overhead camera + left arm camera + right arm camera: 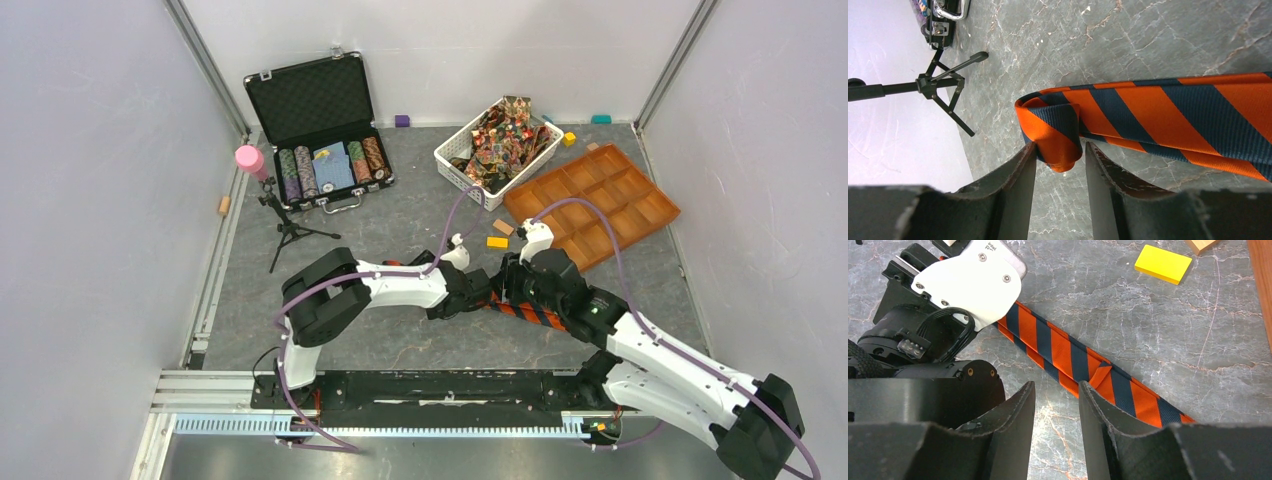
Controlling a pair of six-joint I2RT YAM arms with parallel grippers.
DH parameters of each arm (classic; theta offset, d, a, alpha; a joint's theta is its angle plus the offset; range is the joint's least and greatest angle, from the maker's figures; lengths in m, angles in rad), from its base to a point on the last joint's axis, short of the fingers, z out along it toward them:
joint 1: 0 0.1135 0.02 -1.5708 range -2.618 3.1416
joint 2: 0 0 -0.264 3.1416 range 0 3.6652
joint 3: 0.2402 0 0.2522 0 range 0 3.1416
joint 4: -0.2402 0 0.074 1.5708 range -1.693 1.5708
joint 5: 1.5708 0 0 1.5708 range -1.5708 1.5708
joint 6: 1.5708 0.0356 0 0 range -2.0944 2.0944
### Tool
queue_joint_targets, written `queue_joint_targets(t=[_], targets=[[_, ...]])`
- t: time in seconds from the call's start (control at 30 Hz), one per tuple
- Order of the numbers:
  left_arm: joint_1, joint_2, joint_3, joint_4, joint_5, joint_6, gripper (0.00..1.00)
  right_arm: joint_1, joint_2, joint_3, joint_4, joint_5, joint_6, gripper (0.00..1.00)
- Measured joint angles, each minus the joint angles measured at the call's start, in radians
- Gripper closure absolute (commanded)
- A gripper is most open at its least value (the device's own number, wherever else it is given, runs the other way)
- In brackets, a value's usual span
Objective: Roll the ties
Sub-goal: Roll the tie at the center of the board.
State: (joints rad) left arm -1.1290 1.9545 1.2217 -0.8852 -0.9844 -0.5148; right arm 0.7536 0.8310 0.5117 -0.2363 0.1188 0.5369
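An orange-and-dark striped tie (1168, 117) lies flat on the grey table; it also shows in the right wrist view (1068, 352) and partly under the arms in the top view (528, 313). Its left end is folded over into a small loop (1055, 132). My left gripper (1059, 144) is open, with the loop's tip between its jaws; the left finger touches the fabric and the right one stands just off it. My right gripper (1055, 385) is open and empty, well above the table just beside the tie's middle. More patterned ties (503, 135) fill a white basket.
The white basket (452, 165) stands at the back, with an orange compartment tray (600, 200) to its right. An open black case of poker chips (320, 130) and a small tripod (288, 230) are at the back left. A yellow block (1163, 263) lies near the tie.
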Motion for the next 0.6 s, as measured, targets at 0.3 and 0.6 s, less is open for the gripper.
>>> queue_joint_targets(t=[0.3, 0.6], targets=[[-0.013, 0.018, 0.015, -0.003, 0.037, -0.004, 0.52, 0.000, -0.031, 0.000, -0.023, 0.022, 0.000, 0.56], [-0.013, 0.018, 0.021, 0.021, 0.103, -0.006, 0.55, 0.000, -0.067, 0.000, -0.042, 0.047, 0.000, 0.56]])
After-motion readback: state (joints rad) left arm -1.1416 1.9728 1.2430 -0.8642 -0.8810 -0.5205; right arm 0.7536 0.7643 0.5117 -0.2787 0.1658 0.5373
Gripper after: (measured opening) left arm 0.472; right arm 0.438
